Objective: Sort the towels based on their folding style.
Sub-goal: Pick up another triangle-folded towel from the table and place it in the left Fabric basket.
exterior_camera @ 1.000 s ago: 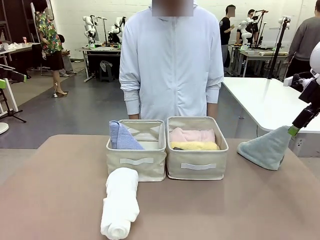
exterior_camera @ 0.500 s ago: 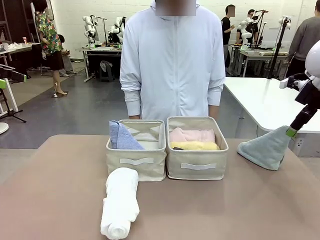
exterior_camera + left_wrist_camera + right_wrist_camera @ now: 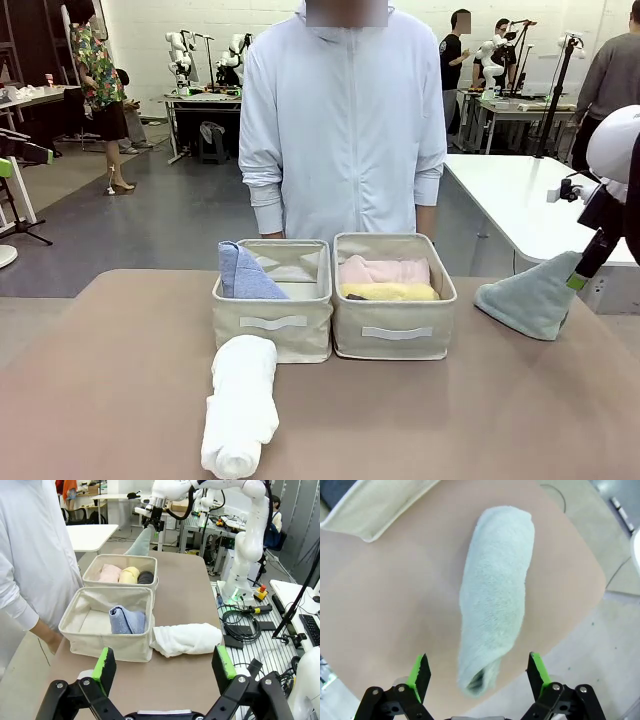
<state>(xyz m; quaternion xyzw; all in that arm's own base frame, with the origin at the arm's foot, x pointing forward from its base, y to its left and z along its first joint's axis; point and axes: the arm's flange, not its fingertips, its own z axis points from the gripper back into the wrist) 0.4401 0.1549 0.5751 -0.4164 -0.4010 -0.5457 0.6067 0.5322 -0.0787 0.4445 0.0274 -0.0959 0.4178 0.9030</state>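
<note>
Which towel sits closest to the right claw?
The grey-green cone-folded towel, alone on the right, directly under the right claw; the others lie in or beside the baskets.

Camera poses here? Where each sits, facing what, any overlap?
Front: between the arms, facing the person across the table; right gripper at right edge.
Left wrist: from the left end, over the baskets toward the right arm; left gripper open below.
Right wrist: down on the grey-green towel; its fingers open.
Shared: that towel, all three.
</note>
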